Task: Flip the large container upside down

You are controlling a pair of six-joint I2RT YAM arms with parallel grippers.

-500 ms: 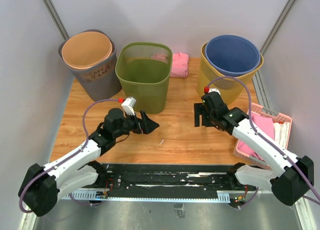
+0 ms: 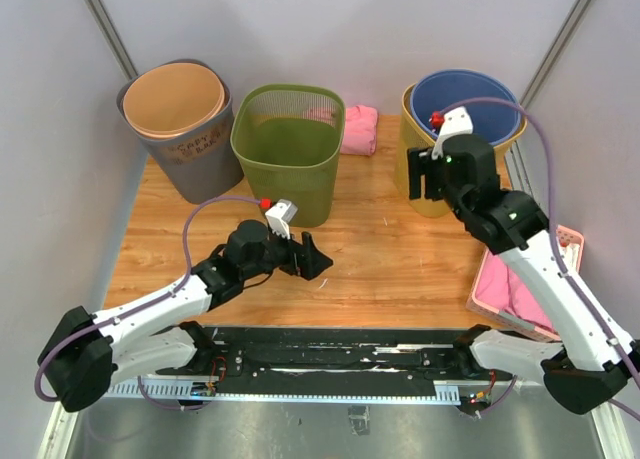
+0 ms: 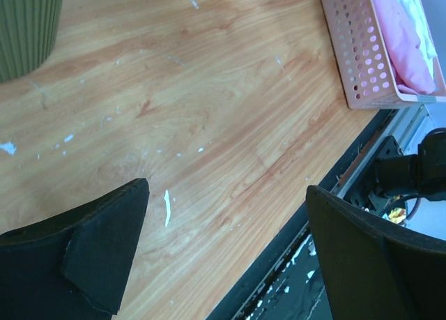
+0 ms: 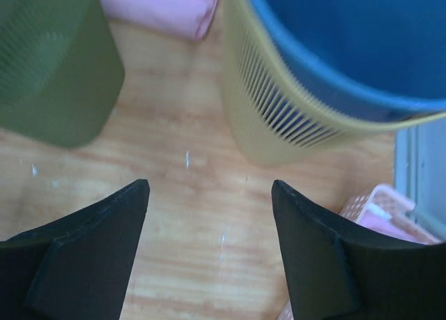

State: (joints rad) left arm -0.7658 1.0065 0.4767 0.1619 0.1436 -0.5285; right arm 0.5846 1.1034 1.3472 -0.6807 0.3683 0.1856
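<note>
Three upright bins stand at the back of the table: a grey bin (image 2: 192, 167) with a tan bin (image 2: 175, 97) nested in it, a green mesh basket (image 2: 288, 149), and a yellow slatted basket (image 2: 408, 129) with a blue bin (image 2: 465, 104) nested in it. My right gripper (image 2: 425, 174) is open and empty, raised in front of the yellow basket's near left side; the right wrist view shows the yellow basket (image 4: 279, 118), blue bin (image 4: 348, 34) and green basket (image 4: 49, 62). My left gripper (image 2: 312, 257) is open and empty, low over bare wood in front of the green basket (image 3: 24, 24).
A pink cloth (image 2: 358, 129) lies between the green and yellow baskets at the back. A pink perforated tray (image 2: 495, 289) with cloths sits at the right near corner, also in the left wrist view (image 3: 362, 55). Walls close in on three sides.
My right gripper has risen and moved back toward the yellow basket. My left gripper has moved a little right and nearer the front edge. Both stay open.
</note>
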